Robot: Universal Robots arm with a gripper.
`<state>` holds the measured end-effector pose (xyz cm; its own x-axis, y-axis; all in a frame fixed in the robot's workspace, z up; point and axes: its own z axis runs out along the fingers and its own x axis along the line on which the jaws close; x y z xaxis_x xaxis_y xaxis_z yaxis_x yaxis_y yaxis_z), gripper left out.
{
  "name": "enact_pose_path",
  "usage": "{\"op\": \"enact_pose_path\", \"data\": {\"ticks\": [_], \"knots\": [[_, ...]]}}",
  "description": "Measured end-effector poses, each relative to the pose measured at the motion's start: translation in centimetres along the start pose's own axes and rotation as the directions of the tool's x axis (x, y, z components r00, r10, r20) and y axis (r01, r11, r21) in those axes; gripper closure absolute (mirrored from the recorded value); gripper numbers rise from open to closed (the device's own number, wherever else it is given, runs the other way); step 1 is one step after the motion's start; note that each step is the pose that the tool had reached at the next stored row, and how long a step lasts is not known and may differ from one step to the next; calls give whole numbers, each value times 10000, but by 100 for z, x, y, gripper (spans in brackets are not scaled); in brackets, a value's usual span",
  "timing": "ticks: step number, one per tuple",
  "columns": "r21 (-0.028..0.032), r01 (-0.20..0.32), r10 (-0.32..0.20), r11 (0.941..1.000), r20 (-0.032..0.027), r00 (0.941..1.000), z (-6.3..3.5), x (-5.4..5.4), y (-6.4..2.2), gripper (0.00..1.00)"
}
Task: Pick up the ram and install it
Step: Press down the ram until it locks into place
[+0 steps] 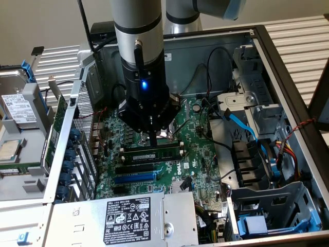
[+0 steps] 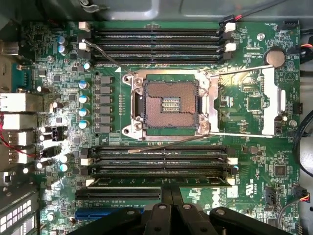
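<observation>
The ram [image 1: 150, 153] is a long thin green stick standing on edge in a black memory slot on the motherboard [image 1: 198, 149], just ahead of the CPU socket [image 2: 168, 104]. In the wrist view the ram [image 2: 127, 181] shows edge-on in the third slot of the nearer bank. My gripper [image 1: 153, 140] hangs straight down over it. The fingers [image 2: 165, 193] are shut against each other and their tips hover a little above the ram's top edge near its middle. They line up along the stick, not across it, so nothing is pinched between them.
The open PC case has metal walls [image 1: 288, 82] all round. Empty black memory slots [image 2: 156, 41] lie beyond the socket, and a blue expansion slot [image 1: 134, 177] lies nearer. A power supply [image 1: 128, 218] stands at the front, with drive cages and cables [image 1: 247, 128] at the exterior view's right.
</observation>
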<state>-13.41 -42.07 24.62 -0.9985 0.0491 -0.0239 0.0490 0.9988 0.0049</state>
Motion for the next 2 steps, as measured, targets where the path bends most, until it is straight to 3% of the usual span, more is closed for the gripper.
{"op": "enact_pose_path", "data": {"ticks": [2], "knots": [[-1, 0, 0, 10000, 0, 10000, 0, 0, 0, 90]]}}
